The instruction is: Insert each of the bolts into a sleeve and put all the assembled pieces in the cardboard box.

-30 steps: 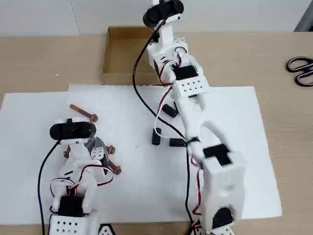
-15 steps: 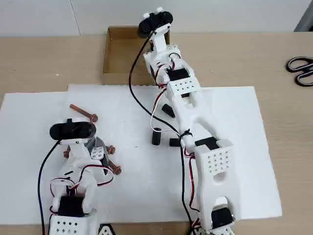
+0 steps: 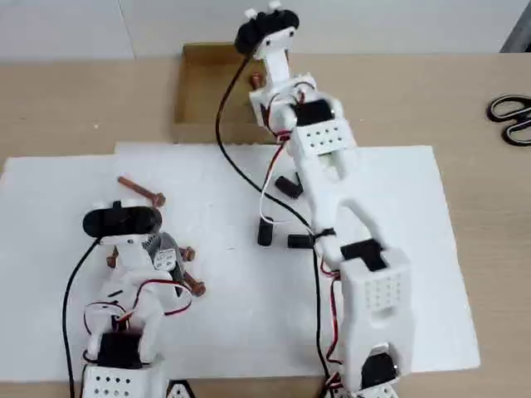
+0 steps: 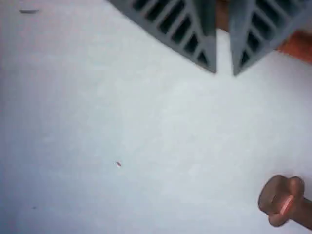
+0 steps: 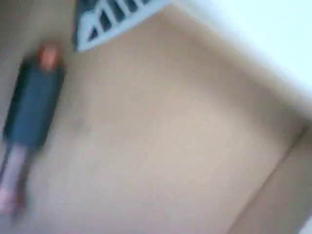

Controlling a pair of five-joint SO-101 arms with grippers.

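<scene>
A: Judging the drop now: where is the assembled piece [image 5: 33, 105]?
B: Flat on the floor of the cardboard box [image 3: 199, 131], at twelve o'clock on the table, just beside the right gripper [image 3: 264, 81]. I cannot tell how wide that gripper stands; nothing shows in its hold.
A: How does it lie?
B: Long axis along the floor, copper head farthest from the gripper, bare shank poking from the sleeve's far end.
A: Risks?
B: A careless lift-out could catch the head and flick the piece out, or slide the sleeve off. The black cable [image 3: 241, 170] droops near a spare sleeve [image 3: 265, 233] and could topple it.
A: And the left gripper [image 4: 224, 72]?
B: At eight o'clock, by a loose bolt [image 4: 282, 200]; I cannot tell its grip.
</scene>
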